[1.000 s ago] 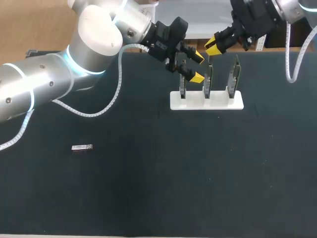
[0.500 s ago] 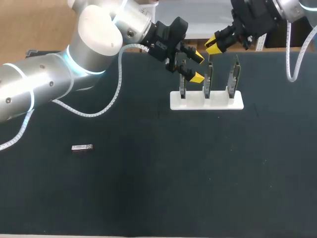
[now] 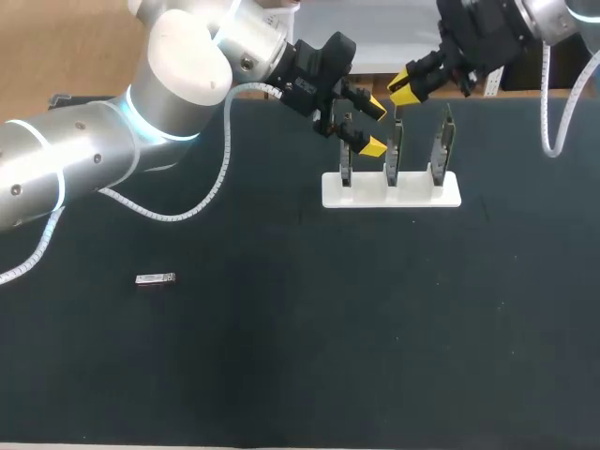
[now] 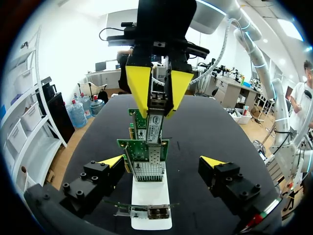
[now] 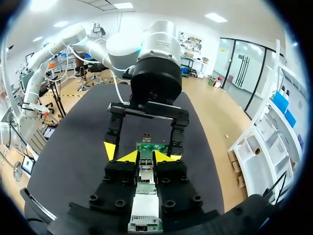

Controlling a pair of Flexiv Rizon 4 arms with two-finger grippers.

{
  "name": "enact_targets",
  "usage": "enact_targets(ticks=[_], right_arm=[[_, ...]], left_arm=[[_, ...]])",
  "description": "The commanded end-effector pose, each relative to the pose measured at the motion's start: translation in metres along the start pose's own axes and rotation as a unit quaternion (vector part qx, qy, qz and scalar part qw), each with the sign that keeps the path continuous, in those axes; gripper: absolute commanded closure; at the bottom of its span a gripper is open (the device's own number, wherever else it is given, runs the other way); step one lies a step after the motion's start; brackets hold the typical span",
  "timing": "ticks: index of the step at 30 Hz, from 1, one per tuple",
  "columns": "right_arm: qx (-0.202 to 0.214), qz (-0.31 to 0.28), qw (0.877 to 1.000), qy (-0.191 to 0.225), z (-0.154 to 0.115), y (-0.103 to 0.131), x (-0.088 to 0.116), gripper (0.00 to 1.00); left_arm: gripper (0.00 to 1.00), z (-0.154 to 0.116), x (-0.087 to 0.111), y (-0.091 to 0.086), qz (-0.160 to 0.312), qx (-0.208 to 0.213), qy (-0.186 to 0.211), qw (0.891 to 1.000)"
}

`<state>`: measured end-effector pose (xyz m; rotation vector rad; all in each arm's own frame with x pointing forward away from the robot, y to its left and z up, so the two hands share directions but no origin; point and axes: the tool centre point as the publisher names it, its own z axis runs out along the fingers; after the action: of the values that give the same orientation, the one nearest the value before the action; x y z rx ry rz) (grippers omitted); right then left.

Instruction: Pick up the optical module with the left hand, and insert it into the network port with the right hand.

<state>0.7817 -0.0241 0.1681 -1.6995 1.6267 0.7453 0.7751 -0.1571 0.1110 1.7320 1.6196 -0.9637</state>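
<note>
In white rack (image 3: 412, 195): three network cards (image 3: 394, 150) upright; right gripper (image 3: 404, 87) clamps optical module (image 4: 155, 117); left gripper (image 3: 373, 127) spread.

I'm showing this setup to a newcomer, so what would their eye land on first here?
At the far side of the table, a white stand holds three upright network cards; above them the right gripper is shut on an optical module, with the left gripper open close by. A second small metal module lies alone toward the table's left.
</note>
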Motion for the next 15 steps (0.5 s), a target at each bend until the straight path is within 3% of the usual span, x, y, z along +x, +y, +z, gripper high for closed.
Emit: enact_targets(ticks=[1,15], right_arm=[[-0.001,0.000,1.000,0.003,0.0015,0.0006,0.0014,1.00],[0.006,-0.005,1.000,-0.001,-0.0034,-0.0013,-0.0023,1.00]], left_arm=[[0.00,0.0002,-0.0006,0.0017,0.000,0.002,0.002,1.000],[0.00,0.0002,-0.0006,0.0017,0.000,0.002,0.002,1.000]])
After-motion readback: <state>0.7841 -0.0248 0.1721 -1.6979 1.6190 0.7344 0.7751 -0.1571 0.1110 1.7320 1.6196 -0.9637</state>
